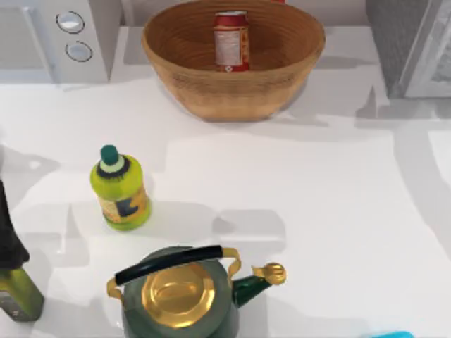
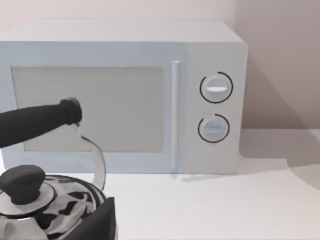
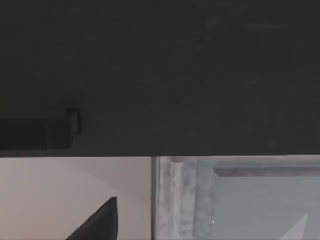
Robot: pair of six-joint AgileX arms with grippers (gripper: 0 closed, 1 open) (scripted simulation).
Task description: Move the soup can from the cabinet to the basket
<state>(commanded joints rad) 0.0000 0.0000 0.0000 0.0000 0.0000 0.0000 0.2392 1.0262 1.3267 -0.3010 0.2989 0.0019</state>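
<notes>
The soup can [image 1: 232, 41], red and white with a silvery lid, stands upright inside the wicker basket [image 1: 211, 91] at the back middle of the table. The cabinet [image 1: 394, 42], dark grey with a pale door frame, stands at the back right, apart from the basket. A dark edge of my left gripper [image 2: 97, 225] shows low in the left wrist view, facing the white microwave [image 2: 125, 95]. A dark edge of my right gripper [image 3: 97, 222] shows in the right wrist view, beneath a dark slab and beside a grey framed panel [image 3: 235, 200].
The microwave [image 1: 63, 35] with two round dials is at the back left. A yellow-green bottle [image 1: 121, 189] stands left of centre. A green kettle [image 1: 180, 296] with a gold lid is at the front. An olive bottle [image 1: 17, 292] is at the left edge.
</notes>
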